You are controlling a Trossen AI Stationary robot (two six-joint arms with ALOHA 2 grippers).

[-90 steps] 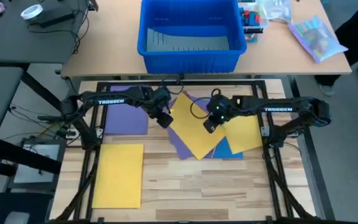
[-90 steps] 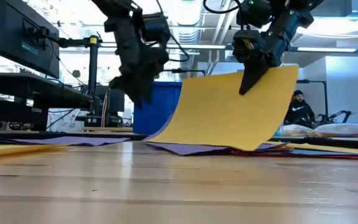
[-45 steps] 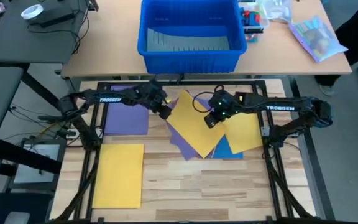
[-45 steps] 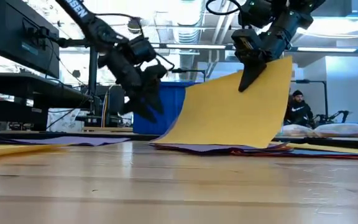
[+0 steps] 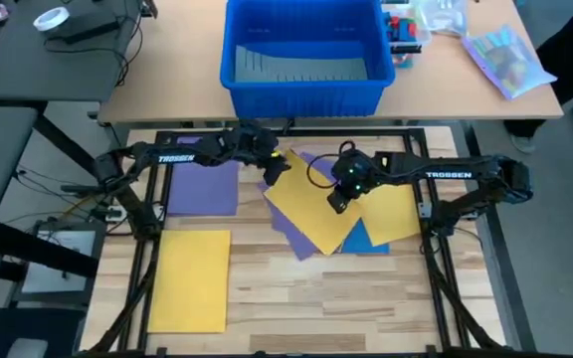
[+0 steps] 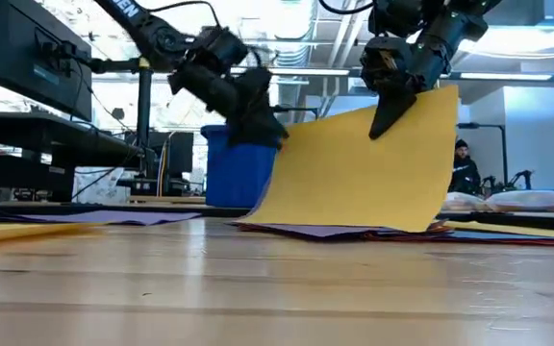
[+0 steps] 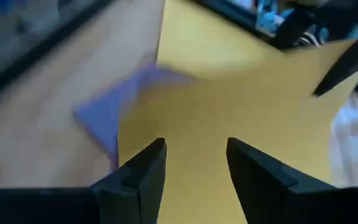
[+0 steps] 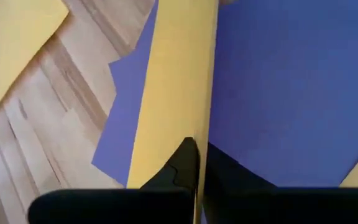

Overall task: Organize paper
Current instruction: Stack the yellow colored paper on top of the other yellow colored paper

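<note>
- High view: the right gripper [image 5: 337, 202] pinches one edge of a yellow sheet [image 5: 306, 209] over the middle of the table [image 5: 366, 308]. That sheet lies skewed atop a messy pile, with a purple sheet [image 5: 288, 231] sticking out under it toward the front and a blue sheet [image 5: 358, 237] at its right corner. Another yellow sheet [image 5: 394, 212] lies under the right arm. The left gripper [image 5: 276, 169] hovers at the held sheet's far-left corner, near the back of the table. A purple sheet [image 5: 204, 188] lies flat under the left arm, and a third yellow sheet [image 5: 190, 280] lies alone at the front left. A blue bin [image 5: 304, 50] stands on the desk behind.
- Low view: the right gripper [image 6: 385, 123] lifts the yellow sheet [image 6: 354, 178] by its upper edge, so it stands steeply tilted, its lower edge resting on the pile. The left gripper [image 6: 269, 125] hangs just beside the sheet's raised left edge; whether it touches, I cannot tell. A person [image 6: 464, 171] sits far behind.
- Left wrist view: the left fingers [image 7: 145, 171] are spread apart with nothing between them, the yellow sheet [image 7: 241, 106] beyond them and a purple corner [image 7: 104, 115] beside it.
- Right wrist view: the right fingers [image 8: 185, 163] are clamped on the yellow sheet's [image 8: 176, 93] edge, purple paper [image 8: 278, 87] beneath.
</note>
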